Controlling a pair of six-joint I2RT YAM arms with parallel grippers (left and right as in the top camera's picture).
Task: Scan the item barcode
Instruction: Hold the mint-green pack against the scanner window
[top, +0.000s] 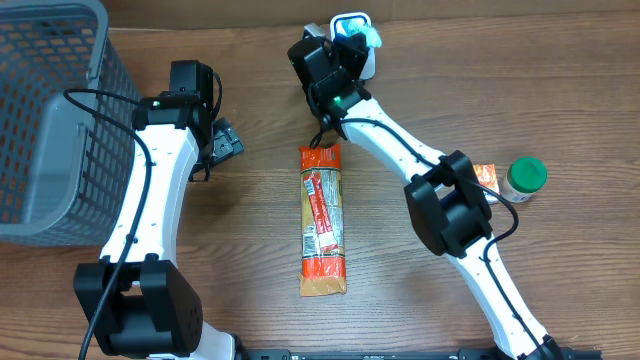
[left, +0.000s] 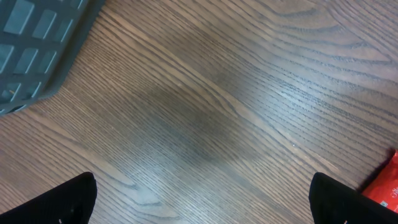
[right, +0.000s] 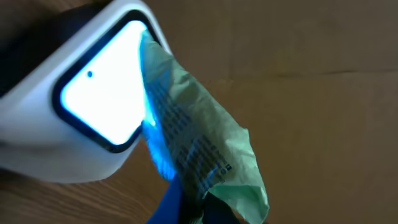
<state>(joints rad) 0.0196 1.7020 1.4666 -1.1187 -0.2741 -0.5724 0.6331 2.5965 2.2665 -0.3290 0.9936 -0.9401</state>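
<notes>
Pinching a crumpled green packet (right: 205, 143) in the right pincer (top: 350, 48), clamping narrow on its lower end. Holding the packet just ahead of the fingertips, right at the edge of the glowing window of the white scanner (right: 43, 143); not managing to tell whether touching or merely just beside. Catching blue light along the packet's printed face, print too blurred for reading. Noting, well behind this pincer, a long orange packet (top: 323, 222) lying flat on the wooden table (top: 250, 250), and farther out past the forearm a small orange box (top: 486, 175) just beside a green-lidded jar (top: 526, 178). Holding the left pincer (top: 222, 140) spread wide, gripping nothing, hovering over bare wood. Seeing only the two dark fingertips (left: 62, 199) at the lower corners of the left wrist view. Finding the grey mesh basket (top: 50, 120) near, off to that pincer's outer side, and a red corner of the long orange packet off to its inner side, both clear of the fingers.
</notes>
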